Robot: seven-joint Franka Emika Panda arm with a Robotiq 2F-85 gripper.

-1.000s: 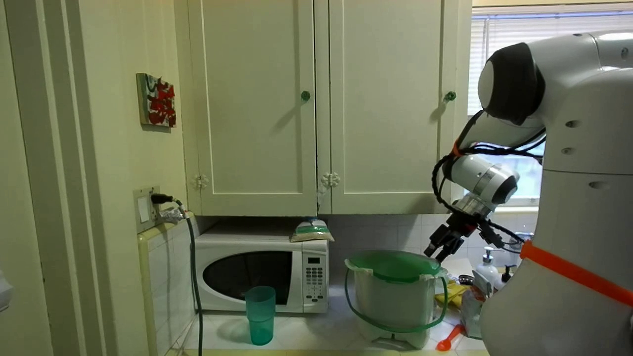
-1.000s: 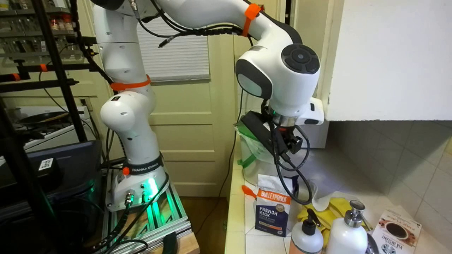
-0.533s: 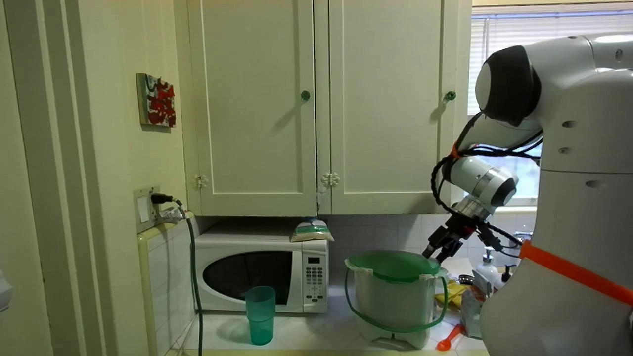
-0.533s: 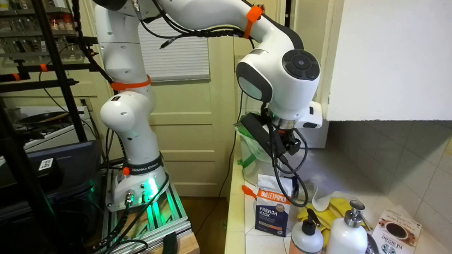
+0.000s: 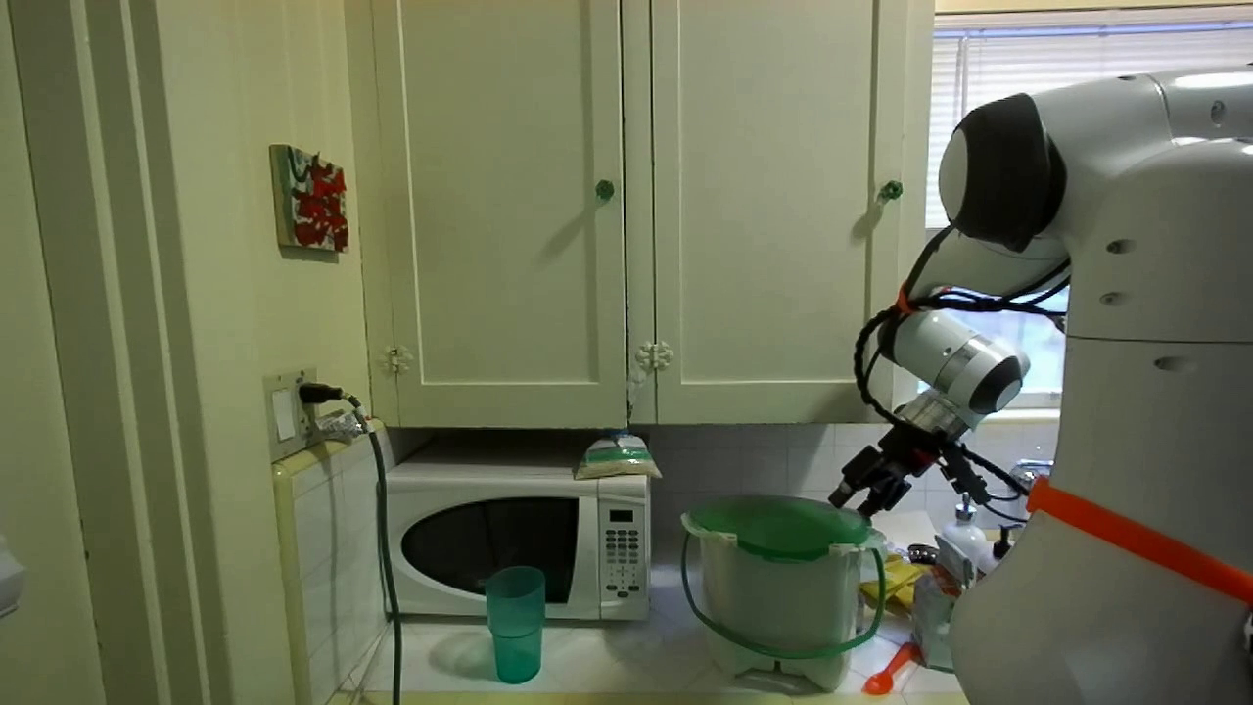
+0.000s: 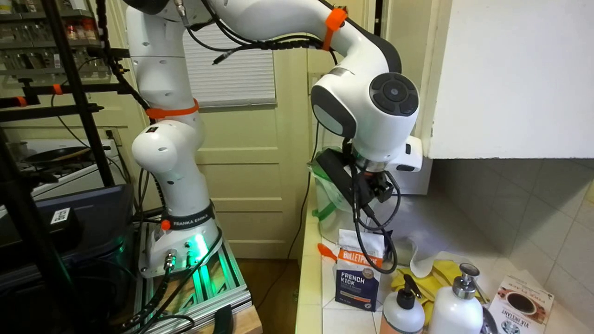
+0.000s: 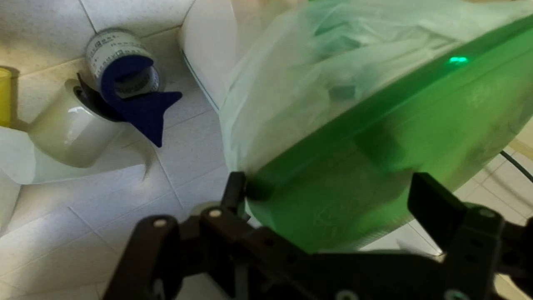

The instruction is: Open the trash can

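Your gripper (image 7: 329,185) stands spread wide by the green lid (image 7: 374,158) of the trash can (image 5: 783,597), which sits on the counter (image 5: 607,666) near the microwave (image 5: 509,534). The lid looks light, slick, fairly stiff; pinch its rim (image 7: 358,121), clear of the soft bag (image 7: 291,100), and lift gently.

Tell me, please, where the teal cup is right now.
In an exterior view, the teal cup stands left of the trash can, in front of the microwave.
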